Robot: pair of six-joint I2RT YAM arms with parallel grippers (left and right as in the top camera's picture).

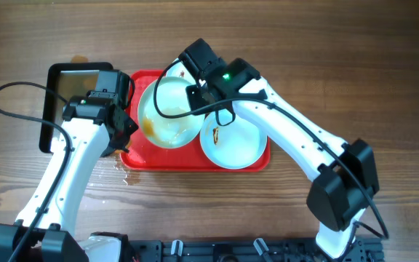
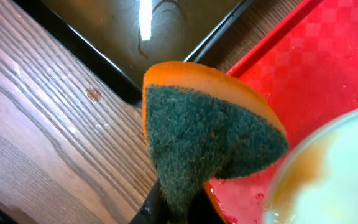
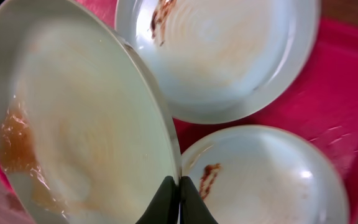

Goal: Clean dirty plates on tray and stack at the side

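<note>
Pinching sponge (image 2: 210, 130) and plate (image 3: 86, 124) tight

Both arms reach forward and angle in toward each other, the left gripper (image 2: 171, 208) and the right gripper (image 3: 179, 199) both clamped tight.

Overhead looks straight down at the counter (image 1: 384, 87); both wrist cameras sit close, sharing the tray (image 1: 188, 156) toward 3 o'clock.
</note>
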